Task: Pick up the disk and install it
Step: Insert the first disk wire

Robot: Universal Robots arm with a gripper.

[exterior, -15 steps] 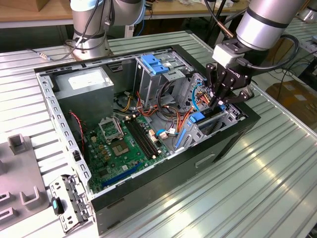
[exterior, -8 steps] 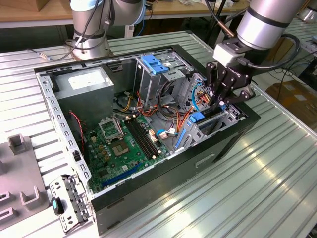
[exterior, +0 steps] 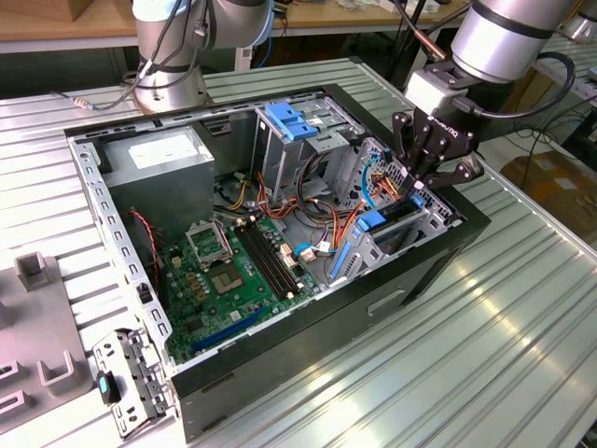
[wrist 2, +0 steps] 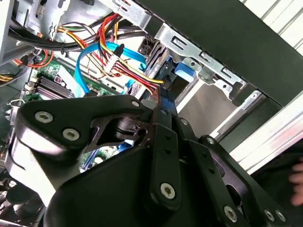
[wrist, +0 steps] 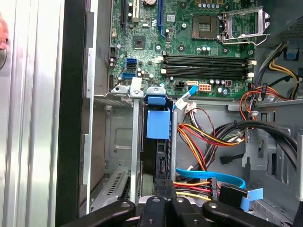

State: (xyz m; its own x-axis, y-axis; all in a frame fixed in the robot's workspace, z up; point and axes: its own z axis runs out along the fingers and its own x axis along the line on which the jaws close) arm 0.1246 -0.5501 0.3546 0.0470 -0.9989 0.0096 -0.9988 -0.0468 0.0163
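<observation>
The disk (exterior: pixel 390 217) is a dark drive in a bright blue carrier. It sits on edge in the metal drive cage at the side of the open computer case (exterior: pixel 308 336) that lies toward the exterior view's right. In the first wrist view the disk (wrist: pixel 161 156) lies between two metal rails, with its blue end tab toward the motherboard. My gripper (exterior: pixel 417 189) reaches down into the cage, its black fingers shut on the disk's other end. Both wrist views show the gripper (wrist: pixel 164 187) (wrist 2: pixel 158 104) pinched narrow there, and the disk's blue tab (wrist 2: pixel 183 71) just beyond it.
Red, yellow and blue cables (exterior: pixel 322 201) crowd the space beside the cage. The case also holds a green motherboard (exterior: pixel 224 271), a grey power supply (exterior: pixel 159 154) and a light-blue slotted bracket (exterior: pixel 289 121). A person's hand (wrist 2: pixel 298 182) is close outside the case wall. Grey fixtures (exterior: pixel 33 271) stand at the exterior view's left.
</observation>
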